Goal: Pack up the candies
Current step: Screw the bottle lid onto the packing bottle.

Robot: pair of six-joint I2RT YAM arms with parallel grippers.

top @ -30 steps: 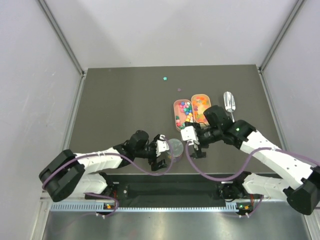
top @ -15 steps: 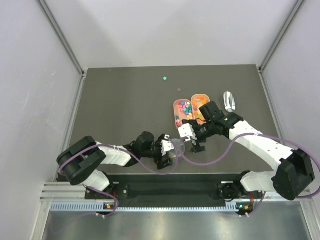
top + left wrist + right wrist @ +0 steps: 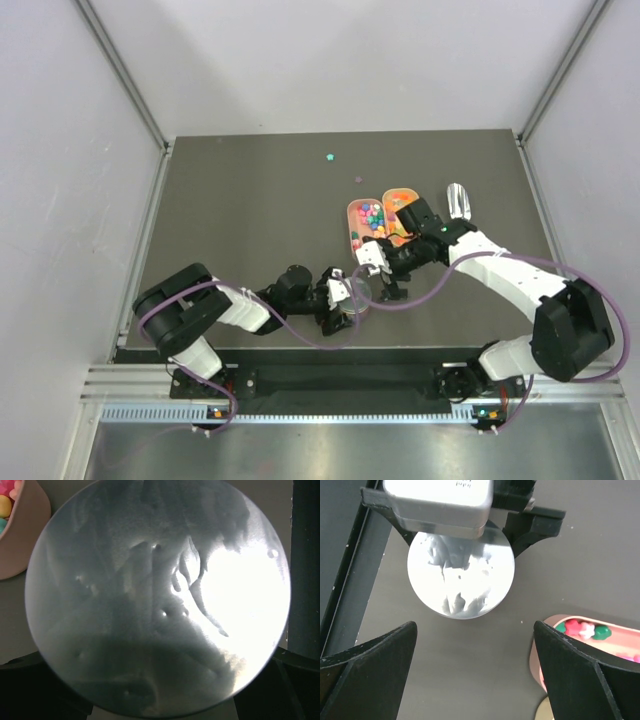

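**A:** What did the left gripper [image 3: 342,300] have?

**B:** It was starting to close around a disc [image 3: 160,600], with a dark finger at each side of the rim. The disc was round and shiny, like metal, with cloudy streaks and a bright glare across one half. It filled nearly the whole of the left wrist view. I couldn't tell whether it was a lid or the base of a cup.

**A:** And the right gripper [image 3: 385,285]?

**B:** Its fingers were spread wide and held nothing. It hung just over the disc and pointed down at it, and the two grippers were close together.

**A:** Where were the candies [image 3: 370,215]?

**B:** Most were heaped in a pink tray [image 3: 349,225], an oblong dish with rounded ends and smooth walls, just beyond the right gripper. They were small chunky pieces in red, white, green, blue and yellow.

**A:** What else was around?

**B:** An orange tray [image 3: 386,200] of the same shape lay alongside the pink one. The right arm [image 3: 500,270] crossed over it and hid much of it. A shiny metal scoop [image 3: 458,200] lay past that arm, on its outer side. A green sweet [image 3: 329,157] and a purple sweet [image 3: 358,180] sat loose on the matte dark table [image 3: 250,200], well beyond both grippers.
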